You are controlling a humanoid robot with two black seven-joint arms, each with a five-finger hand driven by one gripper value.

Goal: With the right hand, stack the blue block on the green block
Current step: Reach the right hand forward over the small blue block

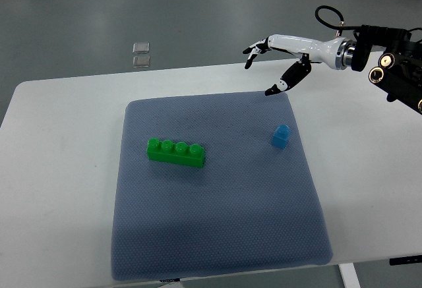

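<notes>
Hovering over the far right corner of the dark blue textured mat (217, 235), the right robot hand (277, 60) reaches in from the picture's right edge on a black forearm, its black-tipped fingers (252, 52) spread and its thumb hanging down, holding nothing. It sits above and beyond the small blue plastic block (281, 136), which stands alone near the mat's right border, apart from the hand and not yet grasped. The long green plastic block with four studs (175, 152) lies flat toward the mat's left half, slightly angled, well apart from the blue one, with bare mat between them. That layout probably suits the task: the blue piece is on the working arm's own side, and the green one rests studs-up, ready to receive it. I judge the job is at the approach stage, with the hand needing to drop toward the blue block before any lift. Room looks generous: nothing stands between the two blocks, so a carry leftward across the mat should be unobstructed. The blue block is close to the mat's right edge, though, so a clumsy touch could nudge it onto the white surface (59, 169). Two small clear square pieces (141, 53) lie on the grey floor beyond the surface, out of the way. The left arm does not show.
</notes>
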